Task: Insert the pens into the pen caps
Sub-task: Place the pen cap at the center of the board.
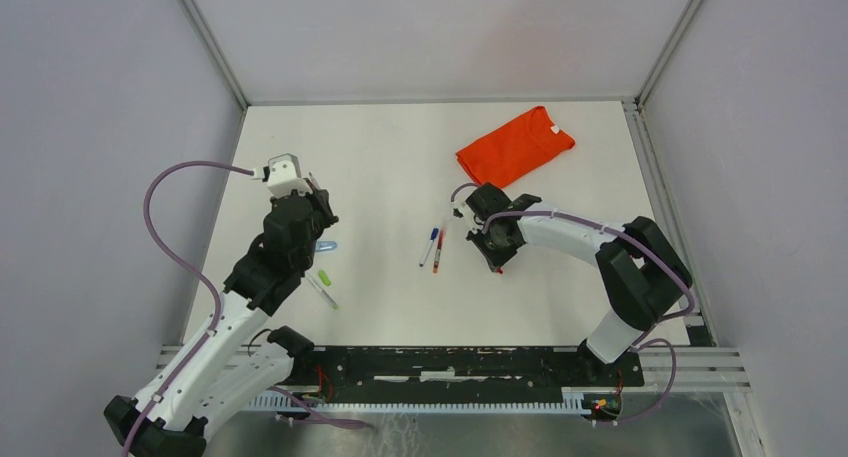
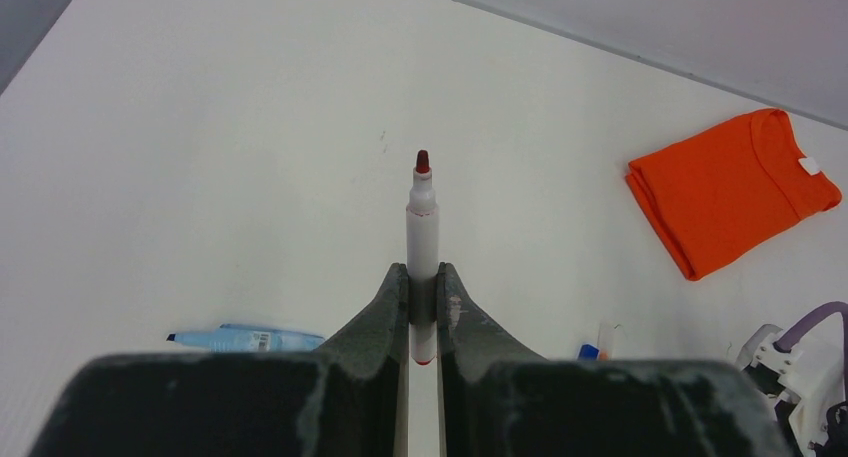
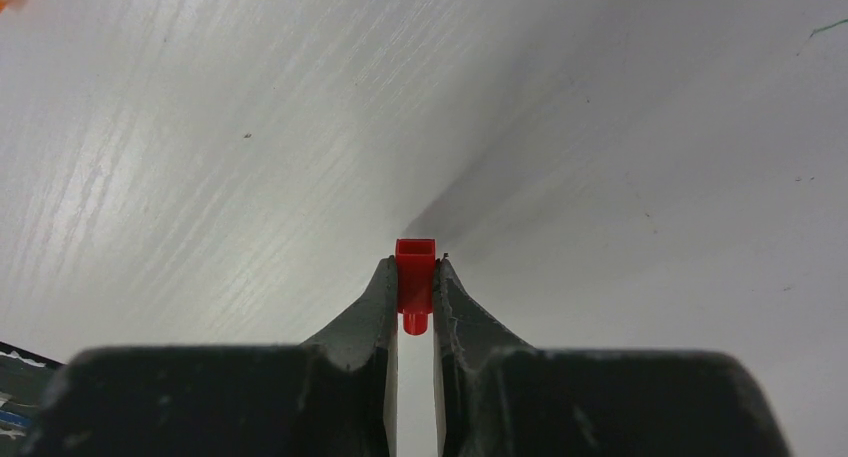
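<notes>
As the overhead camera has it: left gripper (image 1: pixel 306 189) high over the desk's (image 1: pixel 390 147) left side, right gripper (image 1: pixel 498 257) low near the middle, two loose pens (image 1: pixel 434 248) between them, orange shirt (image 1: pixel 515 145) toward the far right corner.
Left wrist: jaws clamped on a red pen (image 2: pixel 422 232), bare tip pointing away.
Right wrist: jaws pinching a red cap (image 3: pixel 415 274), its open mouth outward, close over the desk.
</notes>
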Controlling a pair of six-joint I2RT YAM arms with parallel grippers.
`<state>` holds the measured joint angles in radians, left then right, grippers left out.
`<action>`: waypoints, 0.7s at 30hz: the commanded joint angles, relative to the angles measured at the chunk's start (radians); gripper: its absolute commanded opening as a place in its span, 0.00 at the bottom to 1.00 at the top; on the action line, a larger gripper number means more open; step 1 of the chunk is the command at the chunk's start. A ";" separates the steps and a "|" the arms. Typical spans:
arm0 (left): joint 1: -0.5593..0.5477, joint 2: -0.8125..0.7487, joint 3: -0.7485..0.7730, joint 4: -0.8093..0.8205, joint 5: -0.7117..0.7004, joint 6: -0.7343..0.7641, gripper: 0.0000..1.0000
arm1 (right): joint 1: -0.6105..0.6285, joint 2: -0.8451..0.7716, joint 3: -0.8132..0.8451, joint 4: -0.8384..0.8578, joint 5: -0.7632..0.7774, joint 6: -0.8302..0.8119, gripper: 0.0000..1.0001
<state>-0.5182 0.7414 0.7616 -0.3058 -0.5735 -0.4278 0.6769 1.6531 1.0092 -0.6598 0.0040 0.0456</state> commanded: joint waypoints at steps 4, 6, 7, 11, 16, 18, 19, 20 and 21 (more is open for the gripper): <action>0.004 0.001 0.000 0.032 -0.006 0.028 0.04 | 0.004 0.032 0.006 -0.019 0.034 0.022 0.05; 0.003 0.003 -0.001 0.031 -0.006 0.028 0.04 | 0.004 0.043 0.006 -0.024 0.049 0.020 0.06; 0.003 0.004 -0.001 0.032 -0.006 0.029 0.04 | 0.004 0.047 0.006 -0.027 0.054 0.020 0.06; 0.004 0.006 0.001 0.031 -0.005 0.030 0.04 | 0.004 0.056 0.000 -0.030 0.056 0.019 0.08; 0.004 0.009 0.001 0.033 -0.003 0.030 0.04 | 0.005 0.076 0.000 -0.051 0.070 0.003 0.18; 0.004 0.009 0.001 0.034 -0.003 0.030 0.04 | 0.007 0.087 0.005 -0.060 0.073 -0.001 0.21; 0.003 0.008 0.001 0.034 -0.003 0.031 0.04 | 0.007 0.094 0.007 -0.065 0.077 -0.003 0.22; 0.003 0.008 0.001 0.034 -0.003 0.031 0.04 | 0.009 0.100 0.011 -0.070 0.081 -0.005 0.23; 0.004 0.008 0.001 0.034 -0.006 0.031 0.04 | 0.007 0.107 0.013 -0.072 0.085 -0.006 0.24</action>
<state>-0.5182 0.7498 0.7616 -0.3054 -0.5735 -0.4278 0.6842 1.7077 1.0149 -0.6811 0.0269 0.0528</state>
